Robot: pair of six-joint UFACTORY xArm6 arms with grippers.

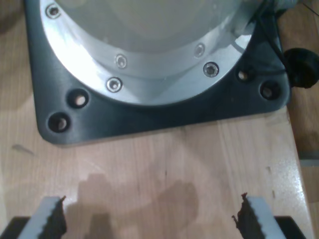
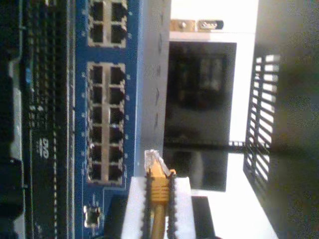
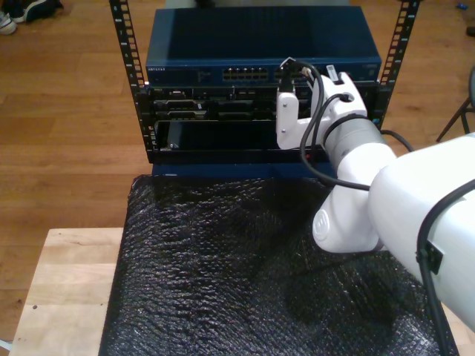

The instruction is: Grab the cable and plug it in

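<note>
The orange-yellow cable (image 2: 158, 199) is pinched between the pads of my second gripper (image 2: 158, 191), which is shut on it. Its clear plug (image 2: 152, 160) sticks out past the fingertips and sits just short of the blue network switch (image 2: 132, 99), level with the end of a double row of ports (image 2: 105, 122). In the exterior view my second gripper (image 3: 288, 74) is held up against the front of the switch (image 3: 185, 52), at the right end of the port block (image 3: 246, 73). My first gripper (image 1: 152, 216) stands open over bare wood with nothing between its fingers.
A dark base plate (image 1: 149, 117) carrying a round metal arm base (image 1: 149, 59) lies ahead of my first gripper on the wooden table (image 1: 164, 164). Black rack posts (image 3: 130, 74) frame the switch. A black bubble-wrap mat (image 3: 223, 274) covers the table in front of the rack.
</note>
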